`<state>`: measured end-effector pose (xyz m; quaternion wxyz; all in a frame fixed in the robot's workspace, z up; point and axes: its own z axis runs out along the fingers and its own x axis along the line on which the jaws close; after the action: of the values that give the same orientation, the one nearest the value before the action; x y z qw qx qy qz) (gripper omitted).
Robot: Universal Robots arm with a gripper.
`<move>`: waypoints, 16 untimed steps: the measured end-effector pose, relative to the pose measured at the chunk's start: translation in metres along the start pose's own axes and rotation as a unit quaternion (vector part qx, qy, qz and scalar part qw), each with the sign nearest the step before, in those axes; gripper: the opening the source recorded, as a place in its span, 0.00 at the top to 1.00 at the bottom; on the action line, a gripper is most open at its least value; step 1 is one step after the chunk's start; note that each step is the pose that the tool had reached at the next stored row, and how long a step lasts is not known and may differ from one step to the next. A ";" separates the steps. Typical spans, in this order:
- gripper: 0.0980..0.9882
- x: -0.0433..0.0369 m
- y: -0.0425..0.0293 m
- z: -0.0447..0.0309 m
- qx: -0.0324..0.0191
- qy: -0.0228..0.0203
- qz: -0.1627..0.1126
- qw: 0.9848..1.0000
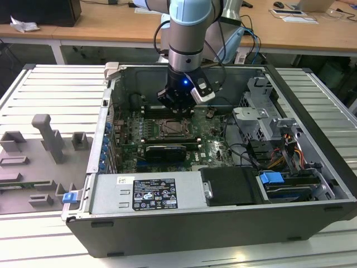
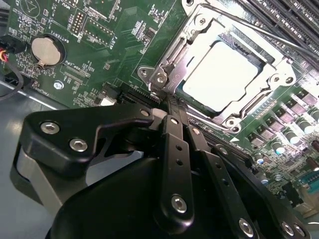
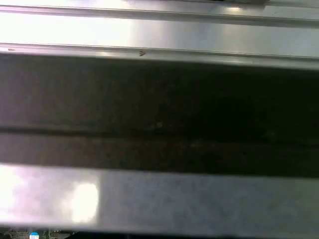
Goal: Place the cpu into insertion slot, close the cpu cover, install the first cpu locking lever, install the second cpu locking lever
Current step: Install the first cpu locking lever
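The pale silver square cpu [image 2: 224, 74] sits in the metal-rimmed insertion slot [image 2: 271, 102], upper right of the second wrist view, the dull silver cpu cover [image 2: 192, 42] closed around it. The black gripper [image 2: 172, 107], jaws pinched together and empty, touches the socket corner; the lever step seems in hand, calling for a precise push

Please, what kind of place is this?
Probably a robotics lab or test workshop: an open computer case lies on a ribbed metal table, wooden desks stand behind, and a robot arm reaches over the motherboard.
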<state>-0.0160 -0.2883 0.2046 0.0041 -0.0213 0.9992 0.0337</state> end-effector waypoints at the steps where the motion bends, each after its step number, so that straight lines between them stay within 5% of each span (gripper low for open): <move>1: 0.99 0.0000 0.0000 0.0000 0.000 0.000 0.000 1.000; 9: 0.99 0.0000 -0.0002 0.0024 0.007 0.000 0.000 1.000; 16: 0.99 -0.0002 -0.0001 0.0044 0.006 0.000 0.000 1.000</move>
<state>-0.0158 -0.2881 0.2001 0.0040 -0.0213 0.9994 0.0274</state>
